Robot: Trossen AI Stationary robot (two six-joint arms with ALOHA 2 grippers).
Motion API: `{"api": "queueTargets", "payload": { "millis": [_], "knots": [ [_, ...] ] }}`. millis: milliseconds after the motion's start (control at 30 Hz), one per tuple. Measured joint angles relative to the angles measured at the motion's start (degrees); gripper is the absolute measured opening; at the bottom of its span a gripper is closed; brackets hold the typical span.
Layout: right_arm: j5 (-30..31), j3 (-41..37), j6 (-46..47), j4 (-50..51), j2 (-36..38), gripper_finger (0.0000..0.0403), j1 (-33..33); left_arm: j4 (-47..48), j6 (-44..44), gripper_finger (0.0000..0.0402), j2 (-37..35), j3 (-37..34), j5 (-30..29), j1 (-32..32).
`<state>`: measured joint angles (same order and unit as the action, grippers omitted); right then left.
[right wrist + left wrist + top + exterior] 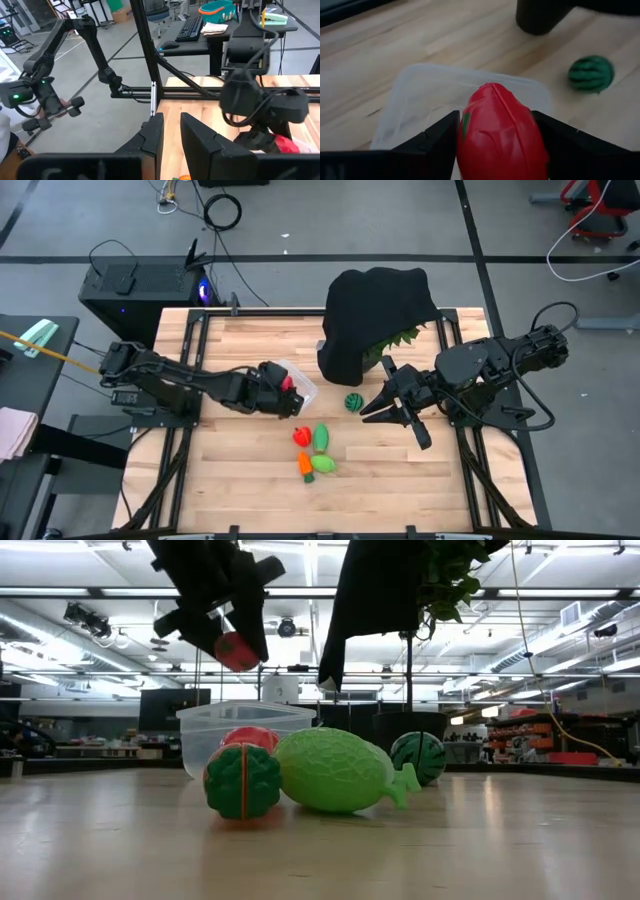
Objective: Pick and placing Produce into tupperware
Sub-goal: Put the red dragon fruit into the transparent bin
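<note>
Tabletop (240,480) of pale butcher-block wood carries everything, and the small clear plastic tupperware box (300,387) with rounded corners serves as the landmark; beyond the box, a tall black cloth (375,315) drapes over spiky green leaves (400,338), not part of the job; the dark left arm reaches in to the box and its left gripper (495,142) hangs just above the open top, clenched on a glossy red toy fruit (499,135), held there, I judge, so a release would drop it inside; the right gripper (400,405) waits well to the far side of the box, fingers nearly together, grasping nothing; the remaining produce lies on the table near the box: a light green bumpy toy (335,770), another light green piece (325,464), a red toy (302,436), a small orange one (305,468), and a dark-green striped ball (353,401) between the box and the right gripper.
</note>
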<state>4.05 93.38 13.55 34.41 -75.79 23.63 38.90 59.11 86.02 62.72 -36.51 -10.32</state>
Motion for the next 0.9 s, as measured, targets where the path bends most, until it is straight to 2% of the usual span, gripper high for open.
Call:
{"api": "queueTargets", "payload": {
  "millis": [167,300,433,667,900],
  "knots": [
    [0.00,0.00,0.04,0.00,0.00,0.0071,0.01,0.94,-5.40,0.0253,0.00,0.00,1.67,4.07],
    [0.00,0.00,0.04,0.00,0.00,0.0071,0.01,1.40,-9.99,0.0243,0.59,-0.59,4.97,7.10],
    [0.00,0.00,0.04,-0.03,0.00,0.0071,0.01,2.02,-10.88,0.0239,0.61,-3.06,6.20,9.36],
    [0.00,0.00,0.04,-0.19,0.00,0.0071,0.01,1.69,-10.91,0.0255,0.61,-7.59,8.09,10.27],
    [0.00,0.00,-0.05,-0.22,0.00,0.0071,0.01,-0.38,-11.77,0.0239,0.61,-8.85,8.23,10.27]
  ]
}}
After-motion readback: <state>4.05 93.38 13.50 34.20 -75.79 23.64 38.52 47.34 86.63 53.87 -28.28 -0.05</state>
